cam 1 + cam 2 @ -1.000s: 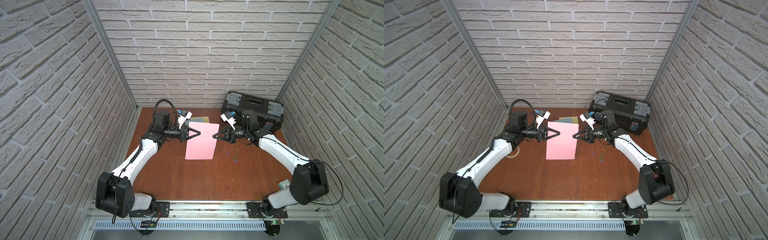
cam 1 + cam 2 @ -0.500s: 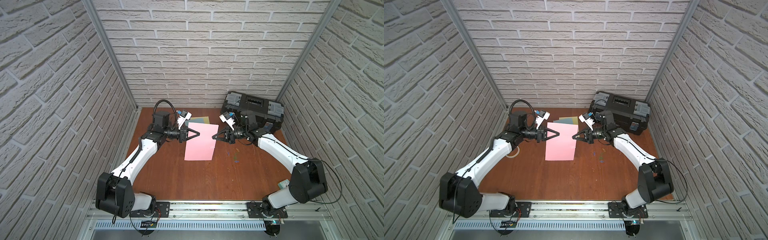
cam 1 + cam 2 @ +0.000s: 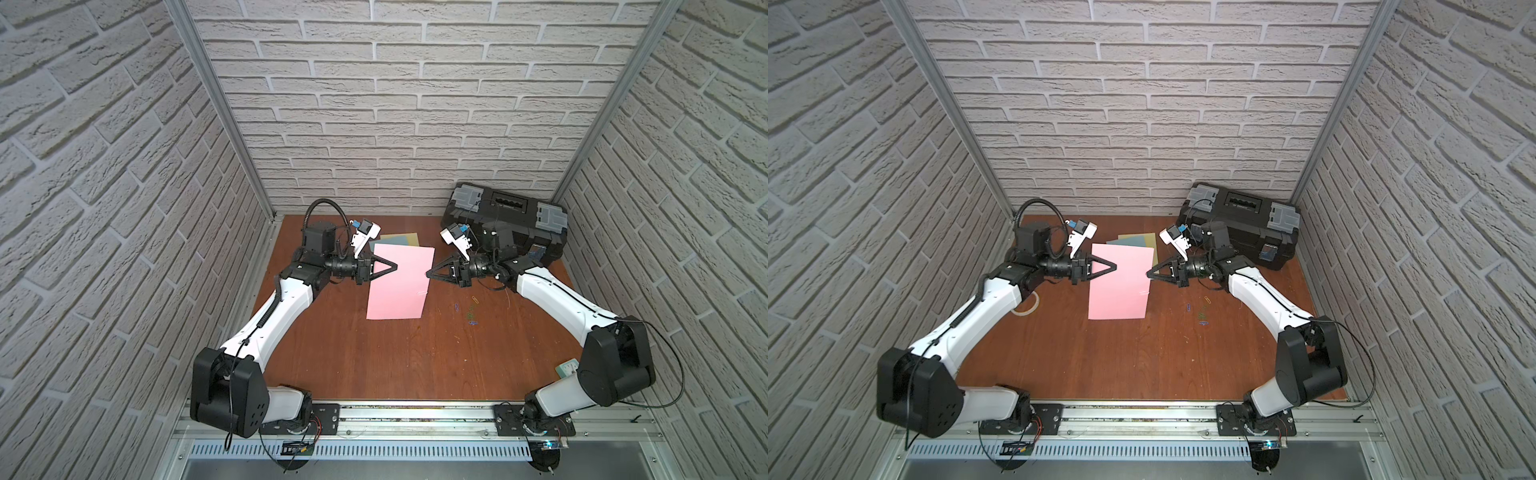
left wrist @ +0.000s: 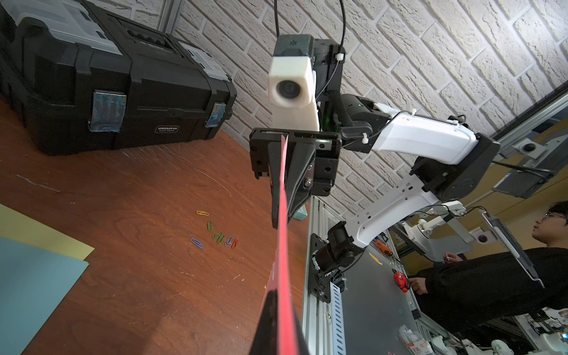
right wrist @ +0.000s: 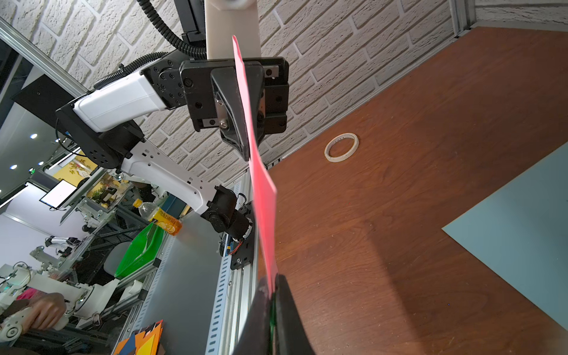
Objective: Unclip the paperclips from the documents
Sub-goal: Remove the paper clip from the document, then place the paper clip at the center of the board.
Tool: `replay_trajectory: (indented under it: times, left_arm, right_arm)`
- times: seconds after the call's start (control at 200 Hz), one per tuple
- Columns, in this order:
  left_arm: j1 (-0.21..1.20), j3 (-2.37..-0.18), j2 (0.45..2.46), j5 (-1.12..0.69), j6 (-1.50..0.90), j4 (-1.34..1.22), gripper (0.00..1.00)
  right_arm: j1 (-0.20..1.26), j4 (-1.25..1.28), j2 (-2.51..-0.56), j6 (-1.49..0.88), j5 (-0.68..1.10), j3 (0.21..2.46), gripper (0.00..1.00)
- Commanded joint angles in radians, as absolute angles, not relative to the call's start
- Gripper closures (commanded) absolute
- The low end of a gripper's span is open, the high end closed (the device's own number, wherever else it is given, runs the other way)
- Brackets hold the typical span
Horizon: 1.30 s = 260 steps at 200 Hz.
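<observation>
Sheet (image 3: pixel 399 291), pink, in left fingers (image 5: pixel 229 101) and right fingers (image 4: pixel 302 166)

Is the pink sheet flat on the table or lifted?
Lifted: the pink sheet hangs between the left gripper and right gripper, each shut on an opposite edge; wrist views show table beneath it.

The pink rectangular paper sheet (image 3: pixel 399 286) looks thin, smooth and matt, with a crisp edge. The light blue paper sheet (image 4: pixel 27 285) and the yellow paper sheet (image 4: pixel 40 233) have the same matt finish. The reddish-brown wooden bench (image 3: pixel 395 361) shows grain, fine scratches and a faint sheen. The small coloured wire paperclips (image 4: pixel 218 236) look coated and glossy. The black plastic toolbox (image 3: pixel 511 208) is matt and finely textured. My left gripper (image 3: pixel 395 266) and right gripper (image 3: pixel 429 274) are matt black plastic. My white arm shells (image 3: pixel 286 307) are smooth plastic.
</observation>
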<state>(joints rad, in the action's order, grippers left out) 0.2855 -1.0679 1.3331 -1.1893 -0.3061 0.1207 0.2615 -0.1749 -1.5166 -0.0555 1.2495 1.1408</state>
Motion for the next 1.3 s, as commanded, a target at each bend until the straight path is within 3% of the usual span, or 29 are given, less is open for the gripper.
replay_trajectory:
  times: [0.0, 0.48, 1.07, 1.295]
  left_arm:
    - [0.276, -1.058, 1.306, -1.191, -0.279, 0.107, 1.00]
    - [0.267, -1.055, 1.298, -1.191, -0.273, 0.116, 1.00]
    - [0.268, -1.029, 1.304, -1.177, -0.288, 0.071, 1.00]
    - [0.268, -1.020, 1.305, -1.179, -0.288, 0.067, 1.00]
  right_arm:
    - [0.255, -0.187, -1.514, -0.035, 1.247, 1.162, 0.92]
    - [0.232, -0.279, -1.501, 0.014, 1.191, 1.134, 0.91]
    - [0.063, -0.391, -1.480, -0.197, 0.580, 0.857, 0.93]
    - [0.055, -0.409, -1.549, -0.209, 0.498, 0.847, 0.90]
